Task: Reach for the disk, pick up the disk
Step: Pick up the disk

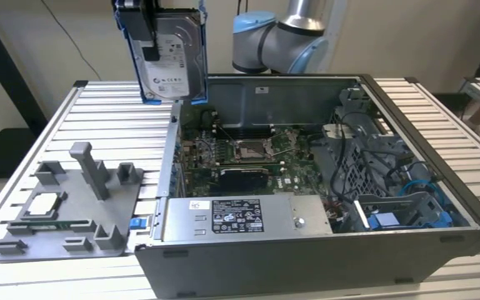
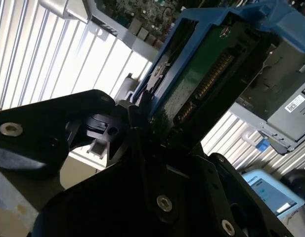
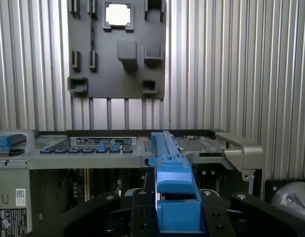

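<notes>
The disk (image 1: 175,65), a silver-grey drive with a white label in a bright blue bracket, hangs upright in the air above the table, over the open case's far corner at the exterior view's left. My gripper (image 1: 150,50) is shut on its top end, black fingers clamping both faces. In the second wrist view the disk's green circuit-board side (image 2: 199,86) shows between the black fingers (image 2: 142,123). The first wrist view looks along the disk's blue bracket edge (image 3: 173,182), which sits between the jaws.
The open computer case (image 1: 427,206) lies on the slatted metal table (image 1: 107,112), with its motherboard, cables and a fixed blue caddy (image 1: 394,220) inside. A grey fixture plate (image 1: 65,215) with upright posts and a small square chip (image 1: 42,204) lies beside the case.
</notes>
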{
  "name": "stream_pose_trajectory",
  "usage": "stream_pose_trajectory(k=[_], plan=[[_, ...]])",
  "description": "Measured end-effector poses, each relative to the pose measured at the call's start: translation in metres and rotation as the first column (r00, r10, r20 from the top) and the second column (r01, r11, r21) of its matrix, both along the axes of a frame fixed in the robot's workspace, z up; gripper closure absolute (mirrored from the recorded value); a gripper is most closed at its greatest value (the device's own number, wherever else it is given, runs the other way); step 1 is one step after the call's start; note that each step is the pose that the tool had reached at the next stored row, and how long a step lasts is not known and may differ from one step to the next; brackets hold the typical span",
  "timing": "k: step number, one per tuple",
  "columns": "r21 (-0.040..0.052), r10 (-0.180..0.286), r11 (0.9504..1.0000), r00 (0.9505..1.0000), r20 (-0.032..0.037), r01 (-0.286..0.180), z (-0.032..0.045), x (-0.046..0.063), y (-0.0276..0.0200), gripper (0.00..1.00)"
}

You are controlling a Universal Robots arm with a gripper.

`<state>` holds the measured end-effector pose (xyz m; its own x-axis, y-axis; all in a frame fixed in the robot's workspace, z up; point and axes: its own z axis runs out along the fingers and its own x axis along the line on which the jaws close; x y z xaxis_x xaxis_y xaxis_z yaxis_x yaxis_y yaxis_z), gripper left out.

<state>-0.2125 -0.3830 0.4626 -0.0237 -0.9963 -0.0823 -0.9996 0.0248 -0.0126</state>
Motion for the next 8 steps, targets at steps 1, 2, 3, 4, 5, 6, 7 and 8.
stream_pose_trajectory(k=[1,2,3,4,5,6,7,8], plan=[[-0.0004,0.000,1.0000,1.0000,-0.0001,0.000,0.0001,0.003,0.0000,1.00],[-0.0004,0.000,1.0000,1.0000,0.0000,0.000,0.0000,0.006,0.0000,1.00],[-0.0004,0.000,1.0000,1.0000,-0.0001,0.000,0.0000,0.009,0.0000,1.00],[-0.0004,0.000,1.0000,1.0000,-0.0005,0.000,0.0001,0.013,0.0000,1.00],[-0.0004,0.000,1.0000,1.0000,-0.0008,0.000,0.0000,0.017,0.0000,1.00],[-0.0005,0.000,1.0000,1.0000,-0.0012,0.000,0.0000,0.021,0.0000,1.00],[-0.0005,0.000,1.0000,1.0000,-0.0015,0.000,0.0000,0.025,0.0000,1.00],[-0.0004,0.000,1.0000,1.0000,-0.0018,0.000,0.0000,0.029,0.0000,1.00]])
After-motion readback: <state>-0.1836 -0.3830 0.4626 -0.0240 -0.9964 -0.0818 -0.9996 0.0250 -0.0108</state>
